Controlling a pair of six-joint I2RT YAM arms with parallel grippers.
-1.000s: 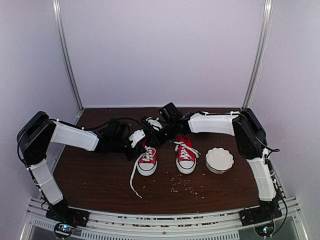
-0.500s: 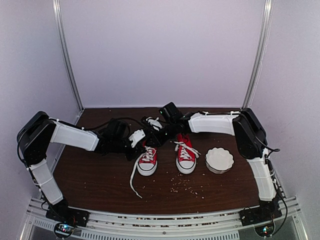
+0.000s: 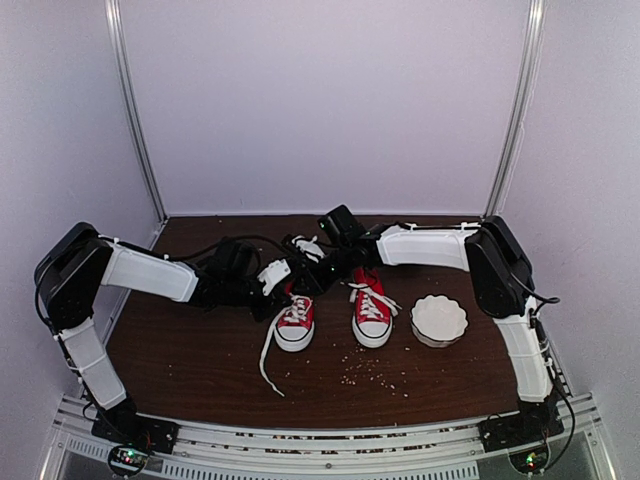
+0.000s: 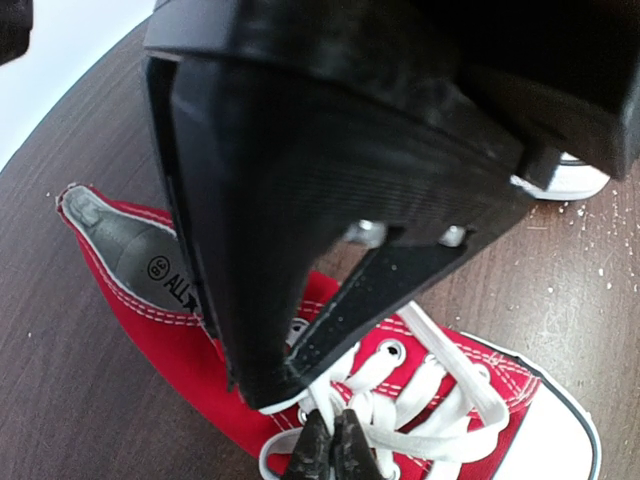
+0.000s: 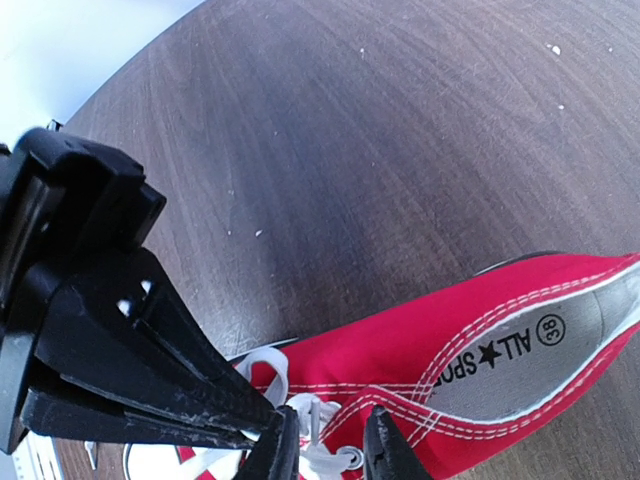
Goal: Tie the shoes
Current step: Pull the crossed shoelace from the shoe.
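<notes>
Both arms meet over one small red canvas sneaker with a white rubber toe cap (image 3: 295, 325). The left gripper (image 4: 335, 450) is pinched tight, its tips pressed together right on the white laces (image 4: 430, 400) by the upper eyelets; whether a strand is caught, I can't tell. The right gripper (image 5: 325, 450) stands slightly parted, a bit of lace and the sneaker's eyelet row lying between its jaws. The second red sneaker (image 3: 371, 318) sits just beside them, a white scalloped bowl (image 3: 439, 320) further off.
</notes>
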